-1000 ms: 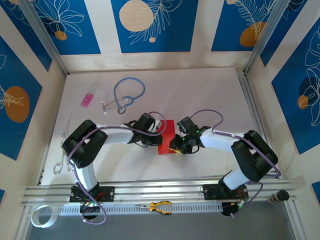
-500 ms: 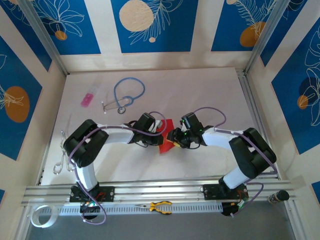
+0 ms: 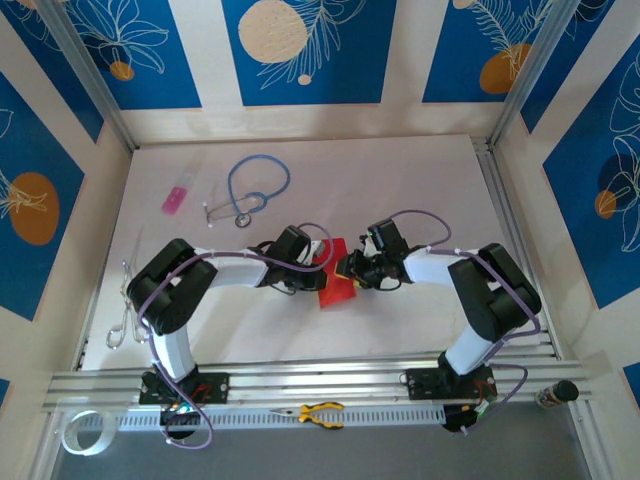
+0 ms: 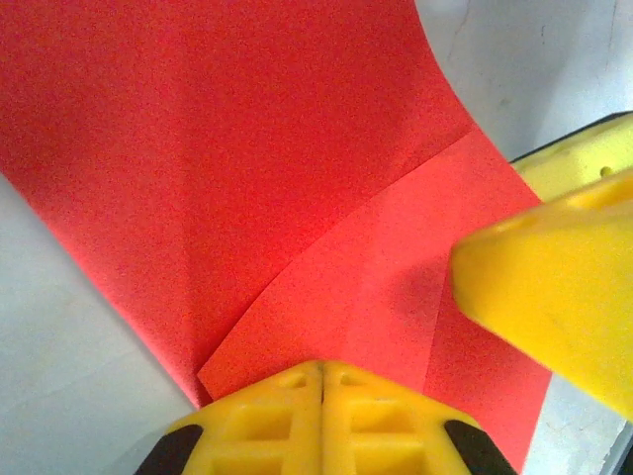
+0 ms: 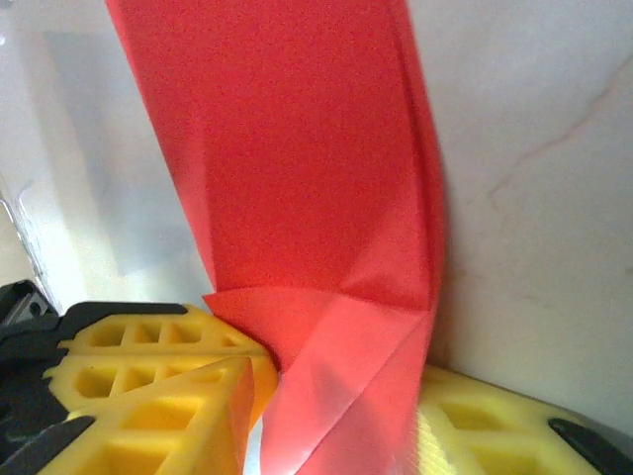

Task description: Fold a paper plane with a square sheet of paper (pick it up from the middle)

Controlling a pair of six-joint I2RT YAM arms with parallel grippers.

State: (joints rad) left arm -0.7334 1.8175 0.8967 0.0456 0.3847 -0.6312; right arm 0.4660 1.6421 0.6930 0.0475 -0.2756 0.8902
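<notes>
The sheet of red paper (image 3: 338, 288) is lying partly folded in the middle of the counter (image 3: 400, 190), between the two arms. The left gripper (image 4: 322, 371) is closed tight, its yellow fingers meeting at the near edge of the paper, where a folded flap is crossing the sheet. Whether it is pinching the paper or only pressing on it cannot be told. The right gripper (image 5: 331, 396) is standing partly open, and a creased fold of the paper is rising up through the gap between its fingers (image 5: 148, 366). In the left wrist view one of those fingers is hovering over the paper's right side. A stethoscope (image 3: 252, 190) and a small pink item (image 3: 175, 200) are lying farther back on the left.
</notes>
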